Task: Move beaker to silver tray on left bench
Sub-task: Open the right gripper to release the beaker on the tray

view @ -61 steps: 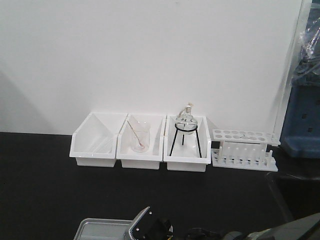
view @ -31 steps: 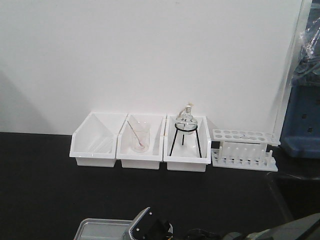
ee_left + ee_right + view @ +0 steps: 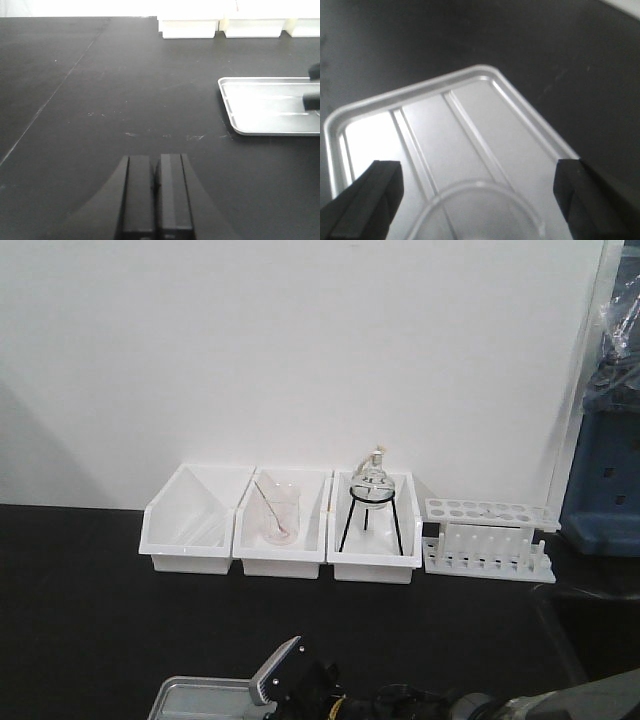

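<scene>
The beaker [image 3: 480, 215] shows only as a clear glass rim at the bottom of the right wrist view, standing on the silver tray [image 3: 450, 130]. My right gripper [image 3: 477, 170] is open wide, one finger on each side of the rim with a gap on both sides. The front view shows that arm [image 3: 300, 688] low over the tray [image 3: 195, 698] on the black left bench [image 3: 100, 620]. My left gripper [image 3: 156, 162] is shut and empty over the bare bench [image 3: 100, 100], to the left of the tray [image 3: 270, 107].
Three white bins [image 3: 190, 540] line the back wall. One holds a larger beaker with a stirrer [image 3: 280, 512], another a flask on a black tripod [image 3: 371, 495]. A white test-tube rack [image 3: 487, 538] stands beside them, and blue equipment [image 3: 605, 490] at the far right.
In the front view my right arm has shifted slightly up and left over the tray. The bins, flask and rack have not moved.
</scene>
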